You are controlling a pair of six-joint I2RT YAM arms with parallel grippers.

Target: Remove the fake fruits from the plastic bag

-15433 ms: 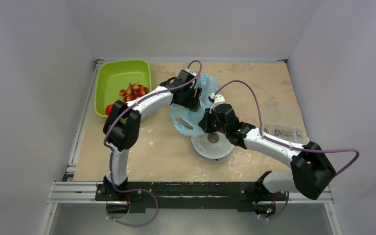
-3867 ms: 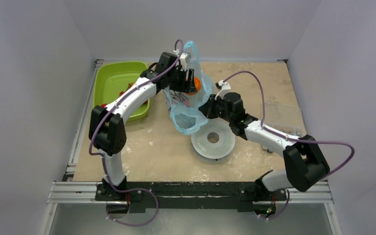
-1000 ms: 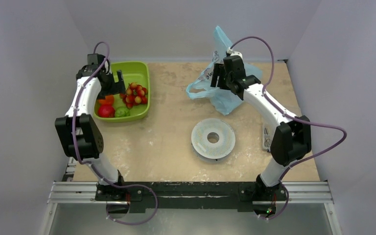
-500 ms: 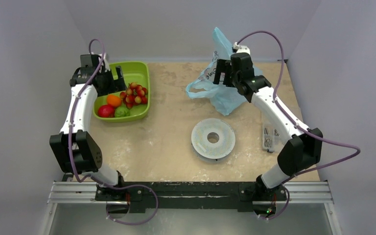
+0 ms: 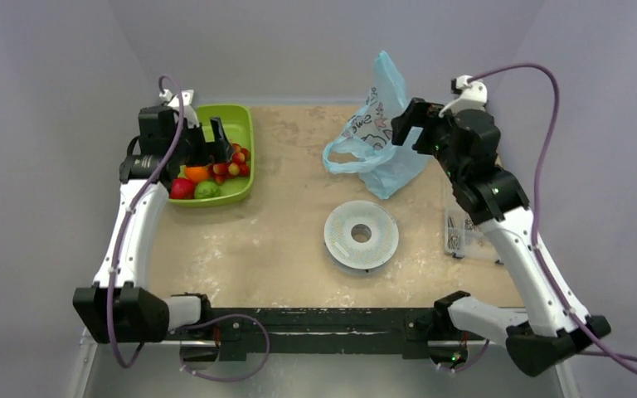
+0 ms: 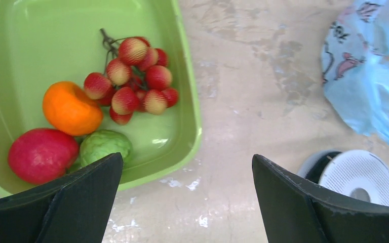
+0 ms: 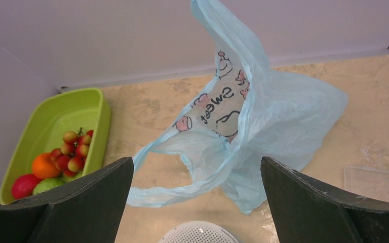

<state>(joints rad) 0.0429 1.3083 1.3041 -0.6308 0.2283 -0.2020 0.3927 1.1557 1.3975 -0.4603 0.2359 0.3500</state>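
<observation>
1. Disc (image 5: pixel 362 235), white, mid-table. The bag could slump onto it.
2. Left pincer (image 5: pixel 206 141), jaws apart, empty, over the tray (image 6: pixel 55 40). A low sweep would likely scatter the fruits (image 6: pixel 131 76) lying there.
3. Bag (image 7: pixel 263 116), just right of centre, near the back of the table, standing crumpled, mouth agape. Its inside cannot be read, so a fruit might be missed.
4. Right pincer (image 7: pixel 196 164), jaws apart, empty, facing the bag. It could snag a handle.
</observation>
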